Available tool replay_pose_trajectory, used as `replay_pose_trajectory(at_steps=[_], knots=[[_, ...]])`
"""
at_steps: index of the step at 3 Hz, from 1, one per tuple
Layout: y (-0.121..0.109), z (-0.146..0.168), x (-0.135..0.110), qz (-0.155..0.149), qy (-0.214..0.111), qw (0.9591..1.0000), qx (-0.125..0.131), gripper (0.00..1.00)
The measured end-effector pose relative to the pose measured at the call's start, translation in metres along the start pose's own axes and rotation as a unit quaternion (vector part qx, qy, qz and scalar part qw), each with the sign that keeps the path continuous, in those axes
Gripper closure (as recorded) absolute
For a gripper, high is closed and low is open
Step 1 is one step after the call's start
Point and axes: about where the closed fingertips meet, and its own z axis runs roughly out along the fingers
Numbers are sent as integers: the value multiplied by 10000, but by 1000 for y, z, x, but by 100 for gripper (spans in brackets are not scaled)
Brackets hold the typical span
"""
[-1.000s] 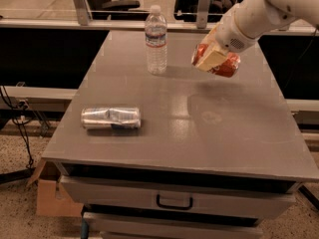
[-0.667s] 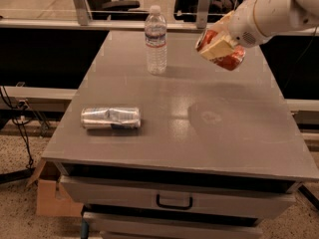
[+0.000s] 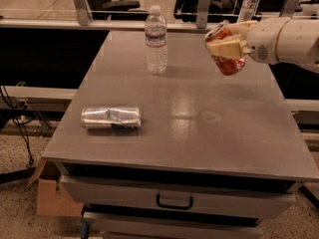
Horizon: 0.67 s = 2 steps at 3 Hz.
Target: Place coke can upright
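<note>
While its jaws pinch the coke can (image 3: pixel 230 63) around its middle, the gripper (image 3: pixel 225 47) holds it tilted, clear of the worktop (image 3: pixel 199 138), right of the water bottle (image 3: pixel 156 41), probably lifted so it can be turned upright before being set down.
</note>
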Motion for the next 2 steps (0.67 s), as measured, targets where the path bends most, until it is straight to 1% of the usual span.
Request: replay_pose_trajectory(at_steps=[1, 2], knots=[[-5, -9, 10, 673, -490, 9963, 201, 100], [-2, -10, 26, 1123, -669, 9910, 283, 100]])
